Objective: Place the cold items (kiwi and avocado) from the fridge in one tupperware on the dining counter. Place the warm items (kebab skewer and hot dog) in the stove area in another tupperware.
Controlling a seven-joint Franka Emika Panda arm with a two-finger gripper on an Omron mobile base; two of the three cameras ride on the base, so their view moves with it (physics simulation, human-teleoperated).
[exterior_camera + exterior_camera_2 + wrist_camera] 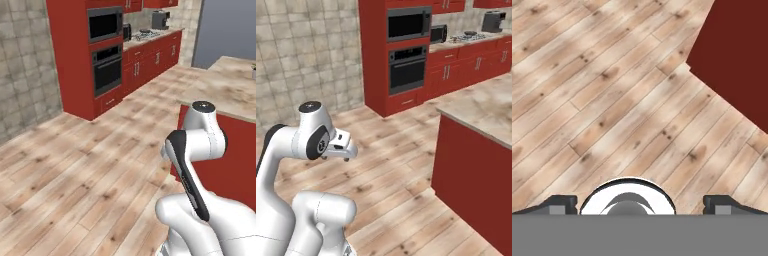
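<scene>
Hovering with jaws spread wide and empty, the gripper (640, 205) looks down on bare light plank floor (75, 165) beside the red-sided island's (471, 175) corner; its beige stone dining counter (491, 107) faces red cabinets (406, 55) holding 2 black ovens.

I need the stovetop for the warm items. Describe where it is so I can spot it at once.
Start at the tall red cabinet column holding the microwave above the black wall oven. Follow the counter running right from it, past a small dark toaster. The stovetop is the flat grey burner patch, before the upright coffee machine.
</scene>
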